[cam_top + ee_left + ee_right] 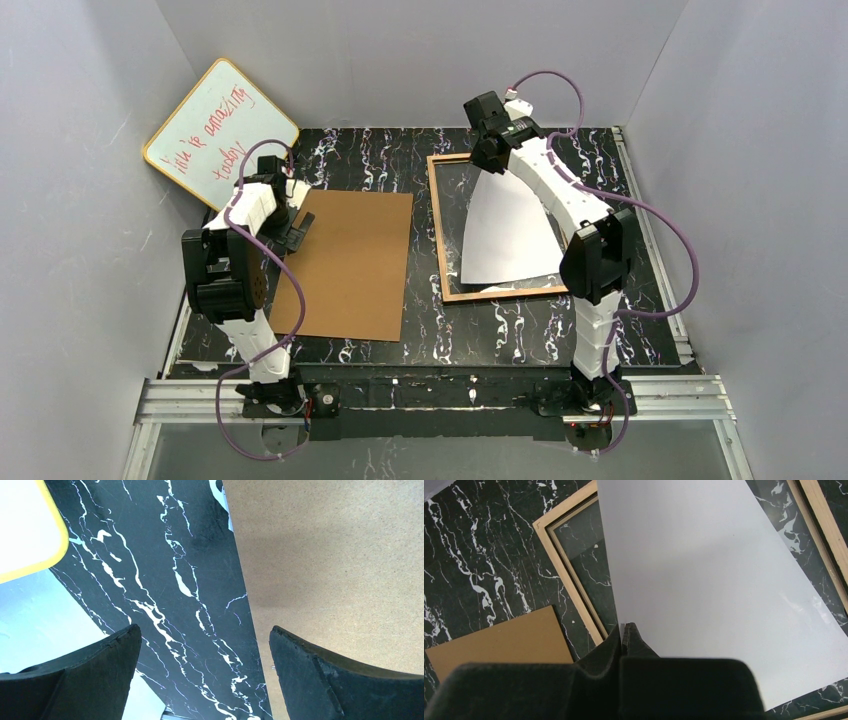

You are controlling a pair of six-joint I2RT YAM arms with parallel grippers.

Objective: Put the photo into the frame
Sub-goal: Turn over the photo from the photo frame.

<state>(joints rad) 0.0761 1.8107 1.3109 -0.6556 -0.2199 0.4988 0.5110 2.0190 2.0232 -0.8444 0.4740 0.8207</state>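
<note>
The frame [437, 228] lies wood-coloured side up on the right half of the table, its glass pane showing the marble through it. The photo [510, 235] shows its plain white back and slopes from the frame's near edge up to my right gripper [489, 158], which is shut on its far corner above the frame's far end. In the right wrist view the white sheet [704, 580] hangs over the frame [569, 580] from the shut right gripper [623, 628]. My left gripper [205, 645] stands open over bare marble, beside the hardboard's left edge.
A brown hardboard panel [350, 260] lies flat left of the frame, also seen as the hardboard [330, 555] and the panel [499, 640]. A yellow-edged whiteboard [220, 130] with red writing leans in the far left corner. Grey walls close in the table.
</note>
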